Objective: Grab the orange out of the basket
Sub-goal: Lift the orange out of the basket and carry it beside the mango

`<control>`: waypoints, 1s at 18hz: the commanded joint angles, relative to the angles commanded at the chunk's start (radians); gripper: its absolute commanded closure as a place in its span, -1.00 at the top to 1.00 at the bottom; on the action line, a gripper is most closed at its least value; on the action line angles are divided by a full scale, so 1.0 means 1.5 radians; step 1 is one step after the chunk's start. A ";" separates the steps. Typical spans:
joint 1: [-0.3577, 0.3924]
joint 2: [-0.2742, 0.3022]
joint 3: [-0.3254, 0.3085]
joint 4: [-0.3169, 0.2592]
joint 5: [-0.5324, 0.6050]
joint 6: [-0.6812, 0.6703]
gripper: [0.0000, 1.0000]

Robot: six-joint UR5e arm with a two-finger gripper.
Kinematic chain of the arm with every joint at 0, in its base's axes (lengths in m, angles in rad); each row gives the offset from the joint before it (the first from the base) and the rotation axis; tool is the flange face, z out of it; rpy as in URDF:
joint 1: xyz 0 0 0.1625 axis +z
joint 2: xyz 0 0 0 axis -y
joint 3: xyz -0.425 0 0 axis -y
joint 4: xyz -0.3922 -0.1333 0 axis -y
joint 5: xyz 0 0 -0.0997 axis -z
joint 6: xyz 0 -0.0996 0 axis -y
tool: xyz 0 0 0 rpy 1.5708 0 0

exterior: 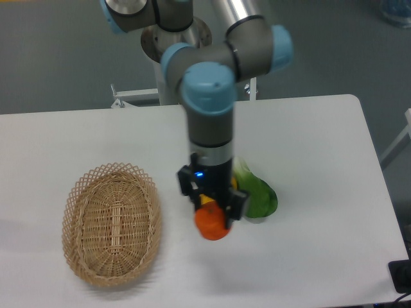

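The orange [212,224] is a small round bright-orange fruit held between the fingers of my gripper [214,208], right of the basket and above the white table. The gripper is shut on it, pointing down at a tilt. The basket [112,222] is an oval tan wicker one at the left front of the table; its inside shows nothing in it. The gripper is about a hand's width to the right of the basket's rim.
A green fruit or vegetable [258,193] lies on the table just right of and behind the gripper, partly hidden by it. A bit of yellow shows by the gripper's fingers. The table's right edge [379,186] slants toward the front.
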 joint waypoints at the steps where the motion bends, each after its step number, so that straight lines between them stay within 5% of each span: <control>1: 0.009 -0.009 0.003 0.000 0.000 0.008 0.41; 18: 0.017 -0.003 0.009 -0.002 -0.010 0.008 0.41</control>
